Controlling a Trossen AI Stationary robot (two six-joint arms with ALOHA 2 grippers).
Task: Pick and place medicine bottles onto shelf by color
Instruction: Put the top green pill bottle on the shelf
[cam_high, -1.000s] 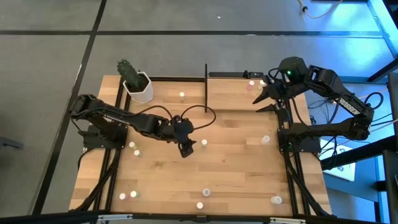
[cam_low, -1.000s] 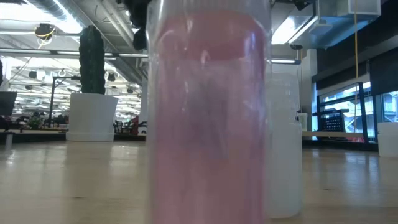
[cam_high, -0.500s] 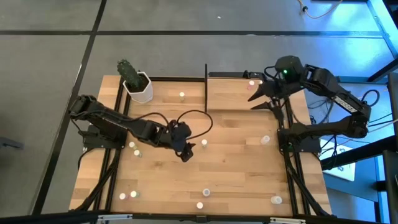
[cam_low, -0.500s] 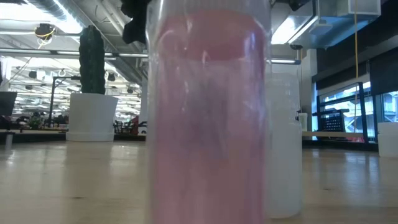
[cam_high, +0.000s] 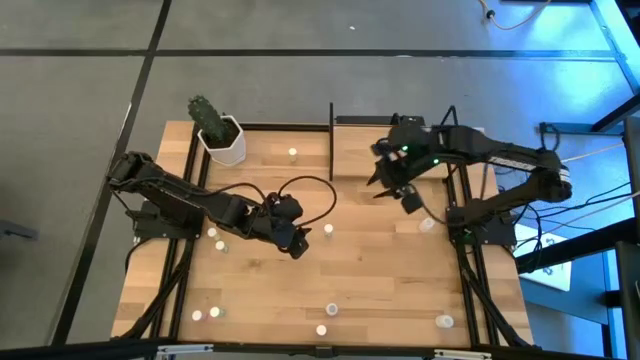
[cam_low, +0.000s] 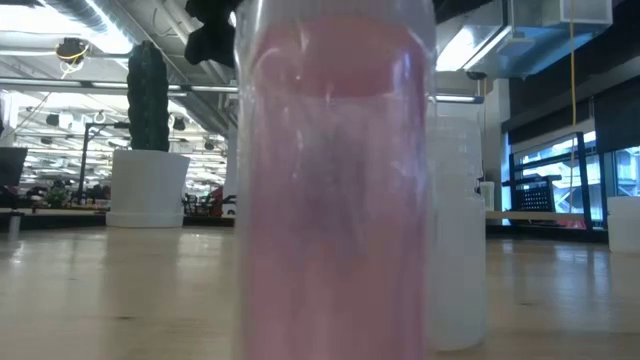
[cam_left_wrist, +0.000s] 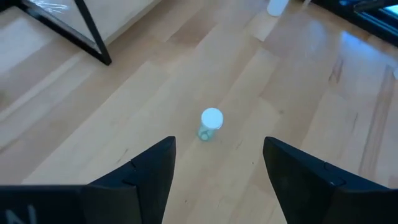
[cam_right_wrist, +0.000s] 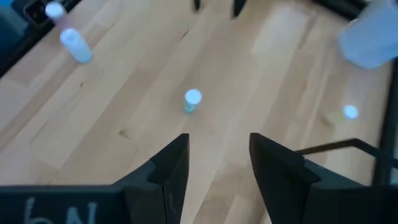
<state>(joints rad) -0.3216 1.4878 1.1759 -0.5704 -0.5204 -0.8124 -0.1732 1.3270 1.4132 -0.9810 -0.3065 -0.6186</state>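
Left gripper (cam_high: 294, 243): sat well above the middle of the table (cam_high: 380, 290), fingers spread wide with nothing between them. In its wrist view the two dark fingers (cam_left_wrist: 152, 174) framed bare wood, with one small bottle (cam_left_wrist: 211, 123) standing just ahead of the gap.

That bottle: white cap, greenish body, upright, just beside the left gripper in the high view (cam_high: 327, 230). Not touched by anything.

Right gripper (cam_high: 392, 190): reached in over the shelf (cam_high: 400, 158) toward the table's centre, jaws partly apart, and I couldn't see anything held. Its wrist view looked down on what seemed to be the same white-capped bottle, farther off.

Shelf: light-wood board at the back right, black upright (cam_high: 331, 140) on its left edge. I could make out a small bottle (cam_high: 405, 132) near its back edge, colour too tiny to call.

Other bottles: scattered all over. One near the plant pot (cam_high: 292, 153), a pair by the left arm's base (cam_high: 216, 239), a pair at the front left (cam_high: 205, 313), two at front centre (cam_high: 327, 318), one at front right (cam_high: 444, 322), one by the right arm's base (cam_high: 427, 224).

Plant pot (cam_high: 224, 140): white, back left corner, with a cactus in it.

Low view: basically blocked by a pink bottle (cam_low: 335, 190) right against the lens, a whitish one (cam_low: 458, 220) behind it.
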